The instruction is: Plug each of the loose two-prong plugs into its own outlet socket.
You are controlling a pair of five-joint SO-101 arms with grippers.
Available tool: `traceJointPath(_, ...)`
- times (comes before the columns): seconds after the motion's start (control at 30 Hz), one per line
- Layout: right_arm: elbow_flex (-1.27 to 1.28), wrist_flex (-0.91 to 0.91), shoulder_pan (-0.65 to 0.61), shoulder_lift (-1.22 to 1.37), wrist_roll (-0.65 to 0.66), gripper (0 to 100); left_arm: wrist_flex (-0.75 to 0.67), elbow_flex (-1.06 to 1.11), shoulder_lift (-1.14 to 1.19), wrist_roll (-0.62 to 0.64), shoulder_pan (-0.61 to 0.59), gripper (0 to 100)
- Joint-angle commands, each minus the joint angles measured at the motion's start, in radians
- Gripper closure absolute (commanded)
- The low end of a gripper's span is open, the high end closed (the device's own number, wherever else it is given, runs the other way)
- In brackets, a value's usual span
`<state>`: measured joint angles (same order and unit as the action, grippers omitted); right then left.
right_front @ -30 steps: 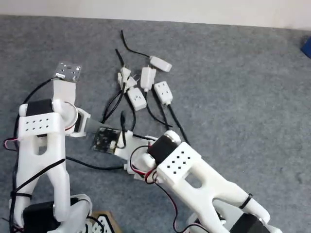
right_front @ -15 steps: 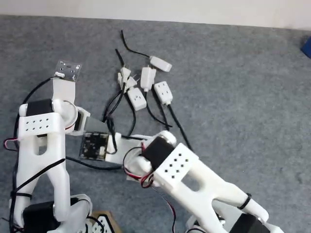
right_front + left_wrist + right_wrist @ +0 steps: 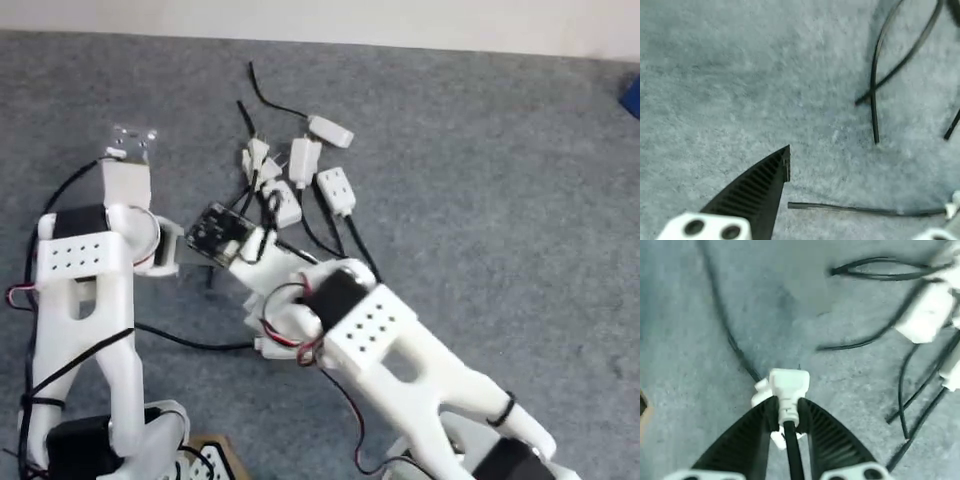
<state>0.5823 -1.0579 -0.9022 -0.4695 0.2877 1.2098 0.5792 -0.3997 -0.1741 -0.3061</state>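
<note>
My right gripper (image 3: 787,402) is shut on a white two-prong plug (image 3: 788,385) with a black cord, held just above the grey carpet. In the high view the right wrist (image 3: 222,232) sits beside the cluster of white parts: two loose plugs (image 3: 258,157) (image 3: 304,155) and outlet sockets (image 3: 284,204) (image 3: 336,190). One socket block (image 3: 927,315) lies ahead of the held plug. My left gripper (image 3: 128,150) is at the far left, apart from the cluster. Its one black finger (image 3: 760,195) hangs over bare carpet with nothing in it.
Black cords (image 3: 874,100) trail across the carpet around the cluster and under the right arm. Another white piece (image 3: 330,131) with a cord lies at the far side. Open carpet (image 3: 500,180) spreads to the right.
The right wrist first swung toward the near left, then moved away toward the cluster of plugs and sockets. The left gripper shifted slightly farther away.
</note>
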Motion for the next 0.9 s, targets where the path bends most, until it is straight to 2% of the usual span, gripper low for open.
traceJointPath(0.0, 0.090, 0.107, 0.016, -0.108, -0.048, 99.1, 0.061, -0.067, -0.005, 0.038, 0.005, 49)
traceJointPath(0.27, 0.211, 0.239, 0.016, -0.131, -0.126, 99.1, 0.143, -0.070, -0.010, 0.120, 0.176, 49)
traceJointPath(0.47, 0.202, 0.232, 0.019, -0.140, -0.132, 99.1, 0.124, -0.022, -0.004, 0.124, 0.193, 49)
traceJointPath(0.7, 0.058, 0.110, 0.044, -0.140, -0.127, 99.1, 0.066, 0.044, -0.004, 0.124, 0.188, 49)
traceJointPath(0.87, 0.018, 0.099, 0.068, -0.140, -0.130, 99.1, 0.066, 0.084, -0.004, 0.120, 0.193, 49)
